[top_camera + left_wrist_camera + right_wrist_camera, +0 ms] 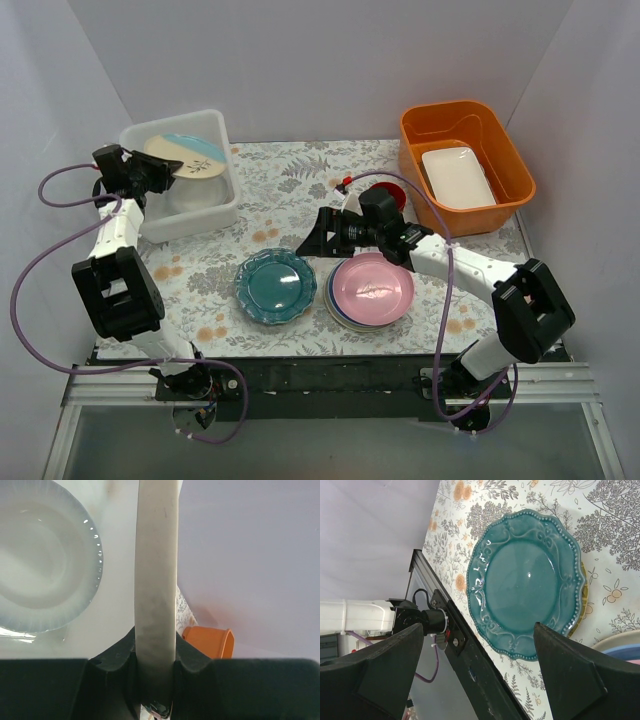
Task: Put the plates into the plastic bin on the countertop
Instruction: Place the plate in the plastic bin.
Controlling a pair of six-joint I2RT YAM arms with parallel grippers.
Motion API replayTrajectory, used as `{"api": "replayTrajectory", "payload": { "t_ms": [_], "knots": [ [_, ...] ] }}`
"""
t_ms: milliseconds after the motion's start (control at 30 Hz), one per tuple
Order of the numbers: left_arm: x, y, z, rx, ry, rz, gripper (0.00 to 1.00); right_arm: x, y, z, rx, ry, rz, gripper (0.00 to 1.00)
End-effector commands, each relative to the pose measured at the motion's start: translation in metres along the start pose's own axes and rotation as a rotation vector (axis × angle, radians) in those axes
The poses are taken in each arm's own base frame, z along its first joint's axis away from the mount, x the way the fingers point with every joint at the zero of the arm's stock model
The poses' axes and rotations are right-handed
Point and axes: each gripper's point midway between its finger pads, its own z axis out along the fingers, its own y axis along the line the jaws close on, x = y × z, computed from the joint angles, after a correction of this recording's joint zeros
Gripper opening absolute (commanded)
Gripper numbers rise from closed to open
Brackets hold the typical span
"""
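At the far left, the left gripper (163,172) is clenching the rim of a cream plate (188,157), holding it on edge and tilted over the plastic bin (226,137), which is sitting at the back left corner of the countertop (290,190). In the left wrist view a pale plate (42,565) is lying flat on the bin's floor. Near the middle front, a teal plate (275,285) is resting on the cloth with a yellow edge (583,605) peeking out beneath it. The right gripper (317,238) is hovering just above and beside it, fingers spread wide and grasping nothing. Just to the right, a pink plate (372,288) is topping a short stack. Farther right, an orange tub (414,150) is holding a white dish (458,177).
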Motion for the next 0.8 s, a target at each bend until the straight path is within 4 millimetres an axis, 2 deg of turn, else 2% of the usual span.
{"api": "replayTrajectory", "payload": {
  "t_ms": [0,333,500,567,767],
  "knots": [
    [-0.032,-0.066,-0.027,0.164,-0.122,0.124,0.00,-0.015,0.015,0.003,-0.059,-0.027,-0.030,0.98],
    [-0.030,-0.036,-0.009,0.105,-0.105,0.145,0.00,-0.013,0.014,0.008,-0.078,-0.015,-0.014,0.98],
    [-0.023,-0.013,0.009,0.072,-0.065,0.118,0.00,-0.011,0.013,0.007,-0.070,-0.003,-0.025,0.98],
    [-0.022,-0.007,0.013,0.060,-0.055,0.116,0.00,-0.004,0.007,0.006,-0.060,0.010,-0.019,0.98],
    [-0.016,0.009,0.024,0.036,-0.026,0.107,0.00,-0.005,-0.001,0.003,-0.038,0.007,-0.020,0.98]
  ]
}}
